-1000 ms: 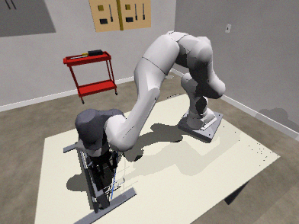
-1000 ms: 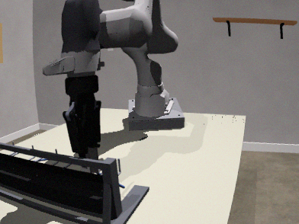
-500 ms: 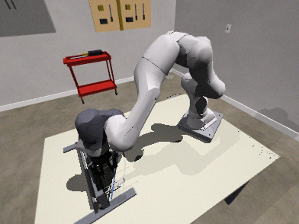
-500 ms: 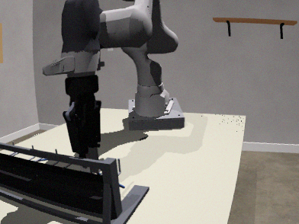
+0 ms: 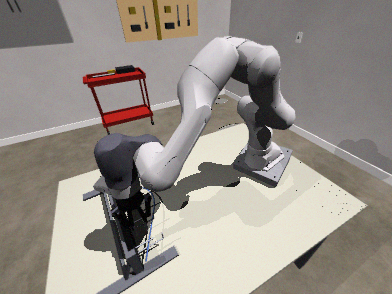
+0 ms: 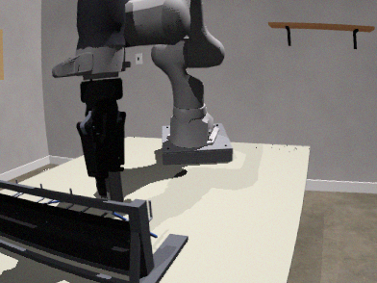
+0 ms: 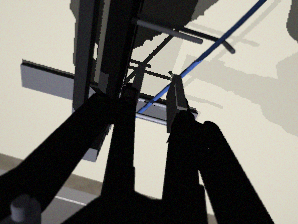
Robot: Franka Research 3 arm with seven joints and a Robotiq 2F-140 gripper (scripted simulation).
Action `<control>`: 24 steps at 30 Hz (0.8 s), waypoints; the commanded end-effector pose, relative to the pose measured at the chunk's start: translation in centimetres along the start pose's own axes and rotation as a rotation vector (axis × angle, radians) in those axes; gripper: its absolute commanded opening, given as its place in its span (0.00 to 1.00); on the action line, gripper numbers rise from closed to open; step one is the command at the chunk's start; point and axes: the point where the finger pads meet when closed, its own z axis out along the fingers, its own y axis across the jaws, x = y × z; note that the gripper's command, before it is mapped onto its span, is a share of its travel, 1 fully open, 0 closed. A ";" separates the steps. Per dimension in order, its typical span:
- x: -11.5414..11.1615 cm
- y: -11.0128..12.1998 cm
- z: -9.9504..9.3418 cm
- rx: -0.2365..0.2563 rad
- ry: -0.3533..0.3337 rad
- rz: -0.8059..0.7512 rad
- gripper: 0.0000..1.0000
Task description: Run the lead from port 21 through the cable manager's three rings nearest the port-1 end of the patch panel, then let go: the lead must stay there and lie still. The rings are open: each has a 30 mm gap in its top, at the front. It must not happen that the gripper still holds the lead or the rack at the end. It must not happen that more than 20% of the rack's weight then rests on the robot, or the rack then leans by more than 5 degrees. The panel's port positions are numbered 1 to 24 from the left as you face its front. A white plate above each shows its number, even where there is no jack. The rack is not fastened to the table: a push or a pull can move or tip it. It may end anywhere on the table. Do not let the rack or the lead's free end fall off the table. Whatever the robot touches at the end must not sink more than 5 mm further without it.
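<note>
One blue lead [image 5: 150,225] [image 6: 119,216] [image 7: 243,21] seems to run roughly along the rack's length, the rack [image 5: 115,235] [image 6: 138,217] [image 7: 82,60] below the slightly open hand [image 5: 136,222] [image 6: 108,190] [image 7: 156,81].

In the exterior view, the fingers [image 5: 147,212] [image 6: 114,185] now stand a little wider apart than in the two earlier pictures: the linkage bulges farther out to the side, and a dark tip and a grey one show separately above the rack's top rail [image 5: 116,235] [image 6: 72,196] [image 7: 82,60], where before they sat bunched closely together. Besides that small spreading, the hand now sits higher above the rack; any slight shift of the thin blue lead [image 5: 150,227] [image 6: 153,235] [image 7: 200,61] is too fine to tell.
</note>
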 end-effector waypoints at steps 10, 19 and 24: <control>0.0 0.3 -3.4 -0.013 0.003 0.002 0.20; 0.0 0.3 -4.7 -0.013 0.003 0.002 0.20; 0.0 0.3 -5.0 -0.013 0.003 0.002 0.20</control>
